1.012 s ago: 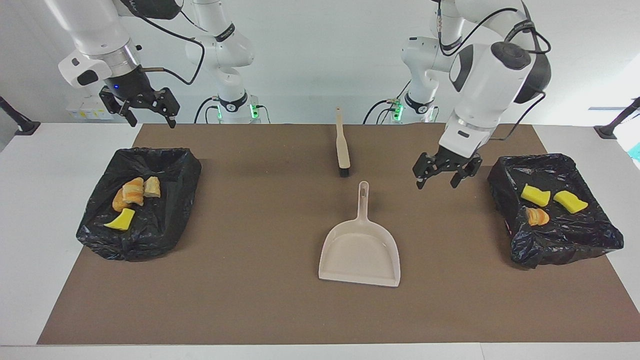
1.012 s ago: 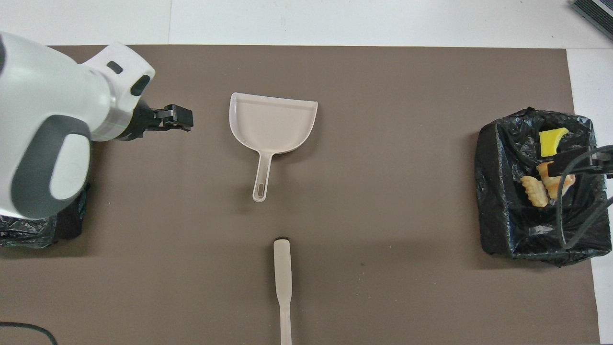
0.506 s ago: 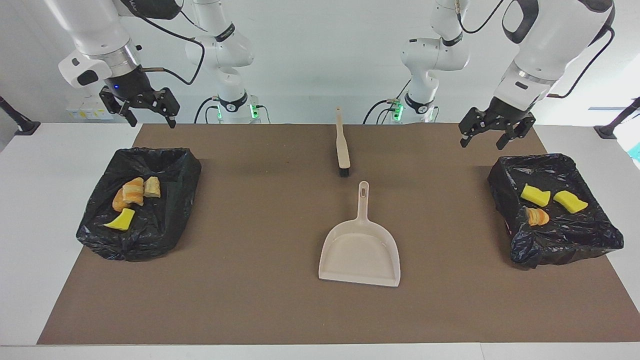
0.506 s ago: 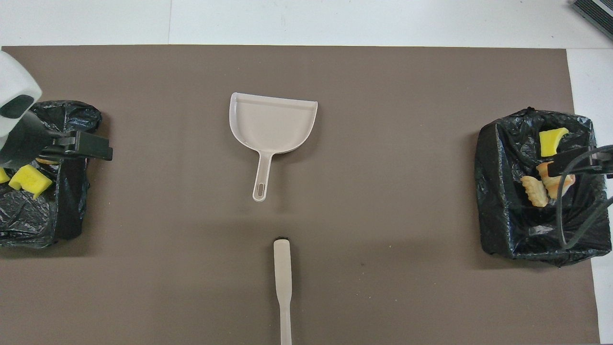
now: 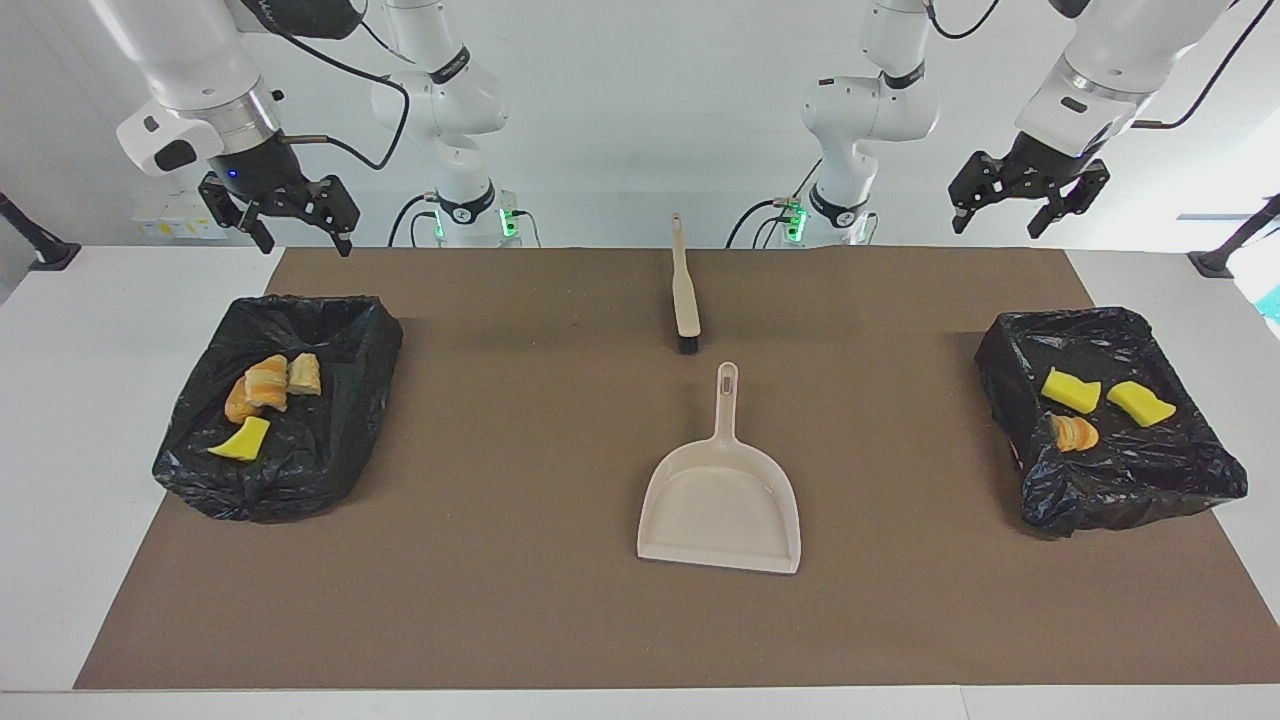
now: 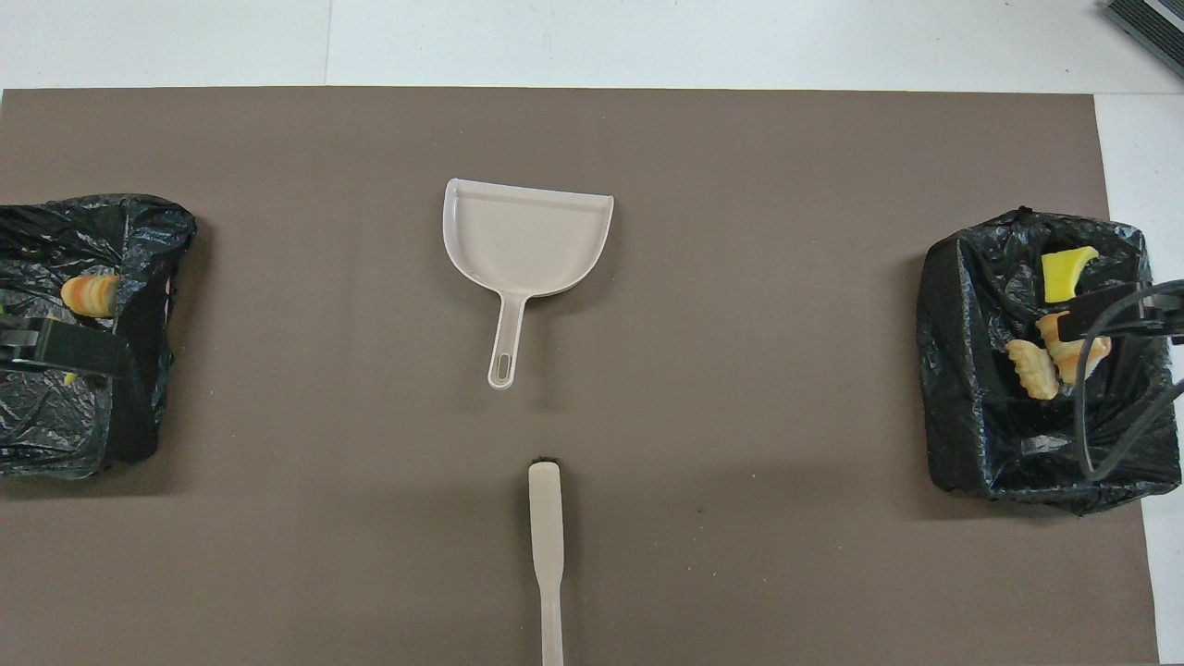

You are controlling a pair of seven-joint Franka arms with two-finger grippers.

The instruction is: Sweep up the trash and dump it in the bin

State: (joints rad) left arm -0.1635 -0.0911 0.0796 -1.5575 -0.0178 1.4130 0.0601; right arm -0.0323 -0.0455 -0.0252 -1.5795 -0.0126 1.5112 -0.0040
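The trash — yellow foam chunks (image 5: 1070,390) and orange-brown bread-like lumps (image 5: 266,382) — lies in two black-bag-lined bins (image 5: 1185,475) at the table's ends. The left gripper (image 5: 1026,205), jaws wide and empty, has risen from beside the beige plastic dustpan (image 5: 720,500); the right gripper (image 5: 298,230) hangs wide too. A beige brush (image 5: 686,300) lies nearer the robots.

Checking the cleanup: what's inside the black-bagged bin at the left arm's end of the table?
The bin holds two yellow sponge chunks and one orange-brown bread lump, lying on the crumpled bag. Anything under the bag's folds is hidden.
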